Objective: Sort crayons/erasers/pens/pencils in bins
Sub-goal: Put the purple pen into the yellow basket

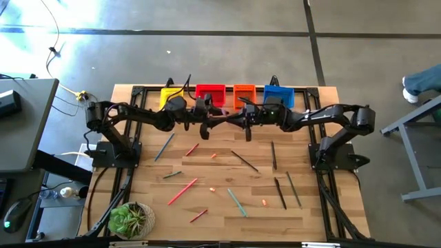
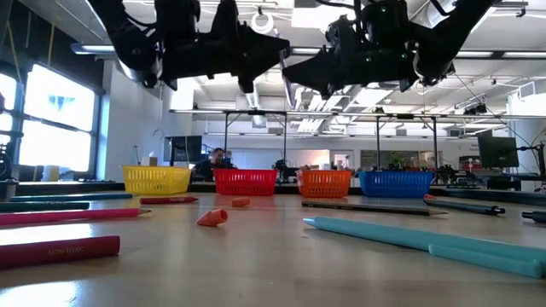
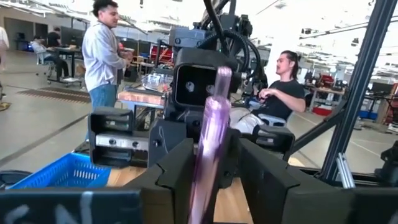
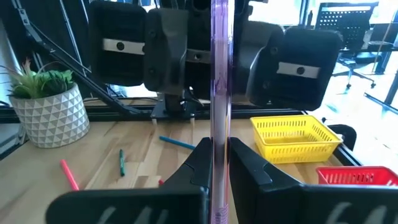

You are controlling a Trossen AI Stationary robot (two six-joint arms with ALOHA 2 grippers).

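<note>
A see-through purple pen (image 4: 220, 93) is held upright in the air over the table's far middle, in front of the bins. My right gripper (image 4: 219, 168) is shut on it. The pen's other end (image 3: 208, 143) reaches between the open fingers of my left gripper (image 3: 217, 180), which faces the right one (image 1: 238, 122). The yellow (image 1: 170, 95), red (image 1: 210, 92), orange (image 1: 244, 94) and blue (image 1: 278, 95) bins stand in a row at the far edge. Small pale orange erasers (image 1: 213, 156) (image 1: 212, 189) (image 1: 264, 202) lie on the table among loose sticks. My right gripper pinches the pen's shaft (image 4: 219, 134) between its two fingers. The fingers come level from the table's right side, and the pen runs up past them toward the left gripper. The pen is lifted clear of the table. My left gripper: I cannot tell whether a finger touches the pen.
Red, teal, blue and dark pens, pencils and crayons lie scattered over the table's middle and near part (image 1: 182, 191) (image 1: 236, 202) (image 1: 278, 193). A potted plant (image 1: 129, 220) stands at the near left corner. People are in the room behind the table.
</note>
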